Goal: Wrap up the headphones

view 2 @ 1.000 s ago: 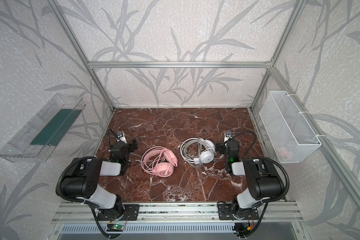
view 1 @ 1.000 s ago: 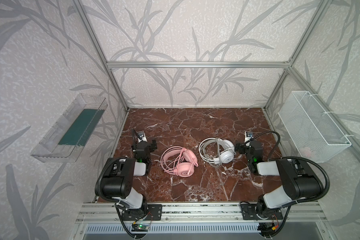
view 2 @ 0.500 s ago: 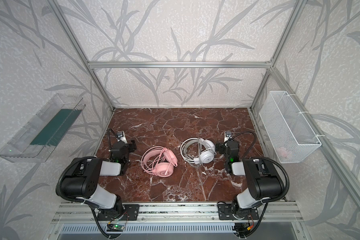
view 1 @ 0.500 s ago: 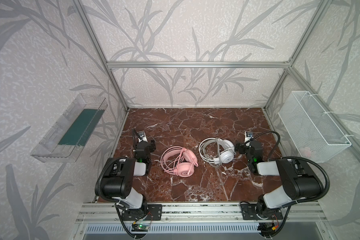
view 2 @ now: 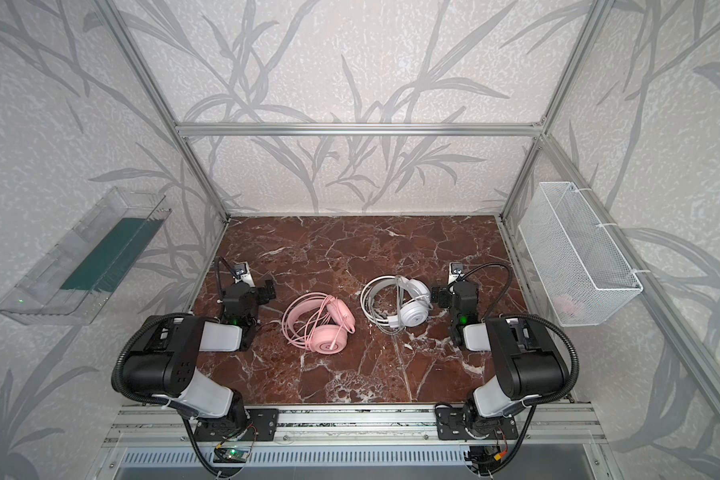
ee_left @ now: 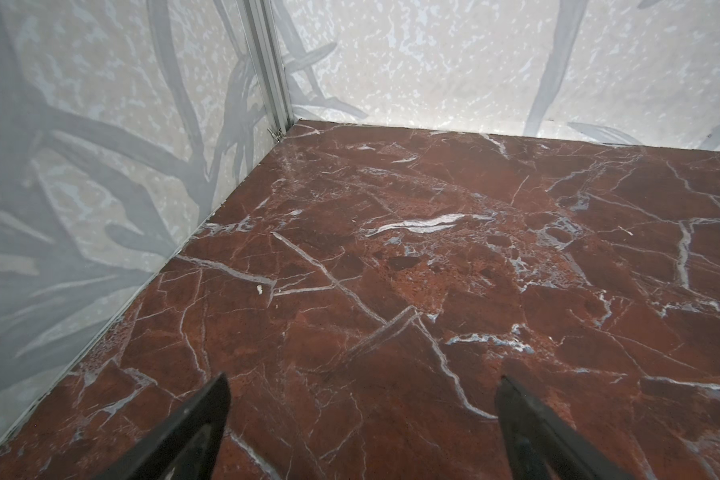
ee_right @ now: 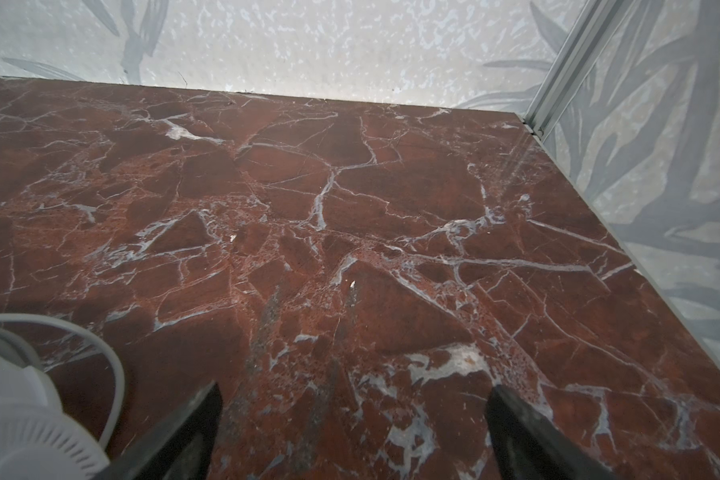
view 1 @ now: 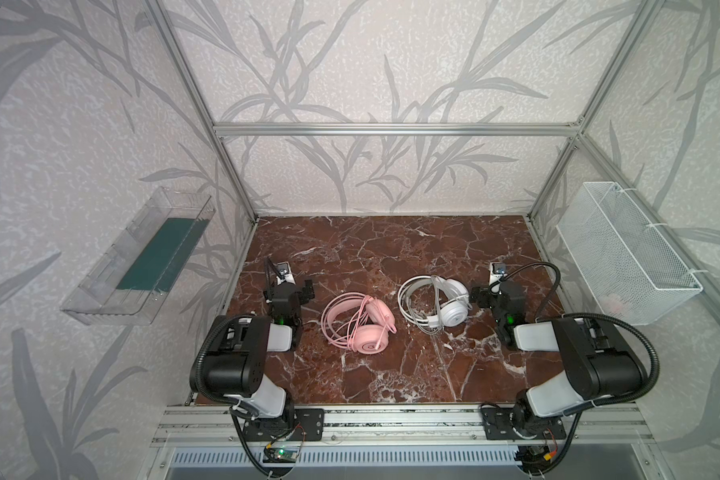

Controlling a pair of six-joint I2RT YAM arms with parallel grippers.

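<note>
In both top views pink padded wired headphones [view 1: 360, 326] lie left of white padded wired headphones [view 1: 441, 305], mid red-marble tabletop [view 1: 391, 249]. Right wrist view catches the white set's edge by right claw [ee_right: 354, 390], spread wide, empty. Left wrist view shows just left claw [ee_left: 362, 386], spread wide, over marble.

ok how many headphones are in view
2. The pink headphones lie left of centre on the table; the white headphones lie right of centre, apart from them. A pinkish blob in the wire basket is too unclear to identify.
</note>
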